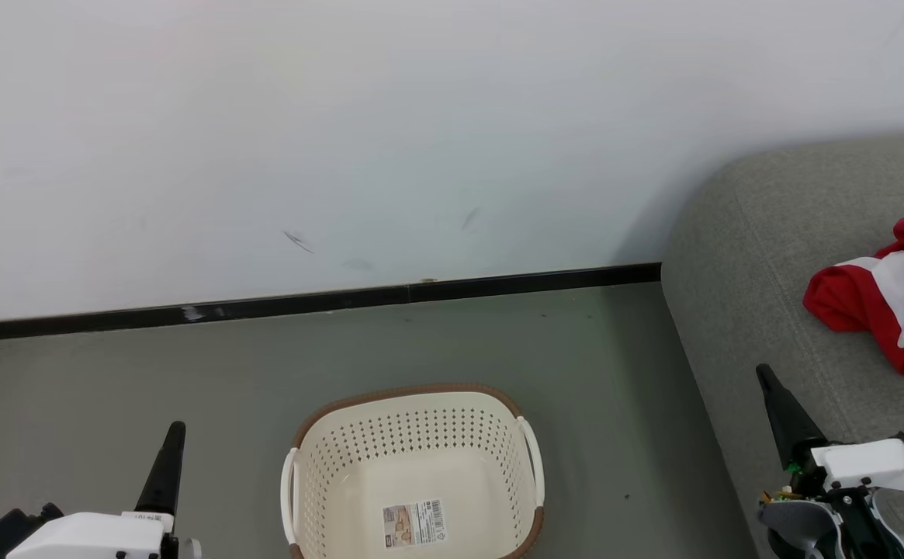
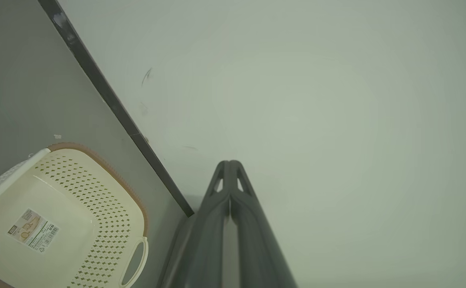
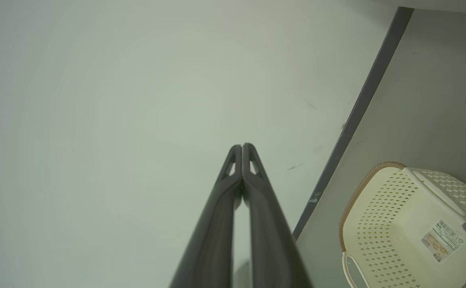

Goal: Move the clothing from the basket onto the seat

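Here the clothing [image 1: 898,299] lies crumpled on the seat [image 1: 746,256] at the right edge of the head view, which cuts it off. It is bright red with white panels and a striped hem, but whether it is one garment or two is hard to tell. The basket [image 1: 420,415] — cream, perforated, brown-rimmed — stands on the floor [image 1: 110,373] left of the seat, its near rim cut off, a paper label [image 1: 414,522] on its bottom. The left hand [image 2: 229,164] and the right hand [image 3: 242,146] each have fingers pressed together, gripping nothing.
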Motion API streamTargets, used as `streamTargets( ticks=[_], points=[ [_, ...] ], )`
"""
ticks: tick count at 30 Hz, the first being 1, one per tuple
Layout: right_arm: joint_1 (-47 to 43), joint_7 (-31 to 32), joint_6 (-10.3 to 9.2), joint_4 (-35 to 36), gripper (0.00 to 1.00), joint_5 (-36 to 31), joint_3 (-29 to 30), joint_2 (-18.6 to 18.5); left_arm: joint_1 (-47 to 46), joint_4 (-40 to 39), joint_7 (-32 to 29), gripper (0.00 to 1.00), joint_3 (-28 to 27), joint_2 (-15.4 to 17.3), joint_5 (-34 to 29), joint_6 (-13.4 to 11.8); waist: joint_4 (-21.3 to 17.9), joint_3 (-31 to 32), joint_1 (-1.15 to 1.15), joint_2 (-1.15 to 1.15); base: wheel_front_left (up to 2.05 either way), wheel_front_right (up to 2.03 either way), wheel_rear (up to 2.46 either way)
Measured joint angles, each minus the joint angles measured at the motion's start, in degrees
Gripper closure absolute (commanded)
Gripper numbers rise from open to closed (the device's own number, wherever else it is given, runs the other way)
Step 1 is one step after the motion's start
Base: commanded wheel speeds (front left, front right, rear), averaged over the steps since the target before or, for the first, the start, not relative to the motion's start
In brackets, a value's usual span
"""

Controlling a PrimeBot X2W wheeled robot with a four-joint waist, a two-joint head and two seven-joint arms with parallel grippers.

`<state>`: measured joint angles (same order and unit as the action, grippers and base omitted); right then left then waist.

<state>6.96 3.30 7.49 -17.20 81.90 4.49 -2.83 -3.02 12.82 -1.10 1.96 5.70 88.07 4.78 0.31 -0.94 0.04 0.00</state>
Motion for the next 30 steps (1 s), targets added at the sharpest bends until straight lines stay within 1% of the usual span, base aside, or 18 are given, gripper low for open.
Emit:
streamTargets(
  ticks=[7,12,14,30],
  points=[
    [-1.21,1.47,-0.01,0.74,1.00,5.50,1.60,0.36,-0.03,1.05,-1.22,1.00,-1.57,-0.58,3.70,1.19,-0.19,0.46,0.00,0.00,0.00,0.00,0.00],
    [-1.98,2.52,0.00,1.57,1.00,9.45,2.69,0.45,-0.05,1.67,-2.19,1.00,-2.68,-1.13,6.31,1.52,-0.32,0.79,-0.01,0.00,0.00,0.00,0.00],
    [-2.06,2.57,0.00,1.59,1.00,9.87,2.86,0.46,-0.05,1.83,-2.19,1.00,-2.86,-1.30,6.70,1.92,-0.33,0.80,-0.01,0.00,0.00,0.00,0.00],
    [-2.05,2.57,-0.01,1.64,1.00,9.88,2.94,0.49,-0.11,2.24,-2.20,1.00,-3.00,-1.40,6.70,1.92,-0.32,0.79,-0.01,0.00,0.00,0.00,0.00]
  ],
)
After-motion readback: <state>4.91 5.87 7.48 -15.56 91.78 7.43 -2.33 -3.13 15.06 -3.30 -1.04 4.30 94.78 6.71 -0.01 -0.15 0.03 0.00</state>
